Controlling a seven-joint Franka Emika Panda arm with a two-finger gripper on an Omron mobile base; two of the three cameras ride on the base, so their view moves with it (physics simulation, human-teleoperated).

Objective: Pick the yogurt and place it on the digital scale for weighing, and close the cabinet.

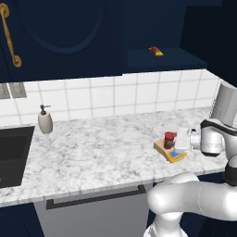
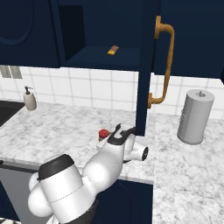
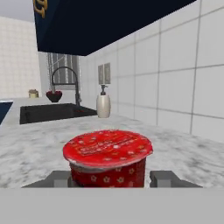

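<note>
We have the gripper (image 3: pixel 109 179) spread around the yogurt (image 3: pixel 107 159), likely light and slightly squashy, best pinched low on its sides.

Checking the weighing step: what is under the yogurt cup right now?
The yogurt stands on the digital scale, whose tan-and-yellow edge and blue display show on the counter. The gripper flanks the cup; the cup and hand cover the platform itself.

The yogurt (image 3: pixel 108 159) was red with pale speckles, the scale (image 1: pixel 170 151) tan and yellow, the cabinet (image 2: pixel 144 52) navy, the counter (image 1: pixel 102 152) grey-veined white.
</note>
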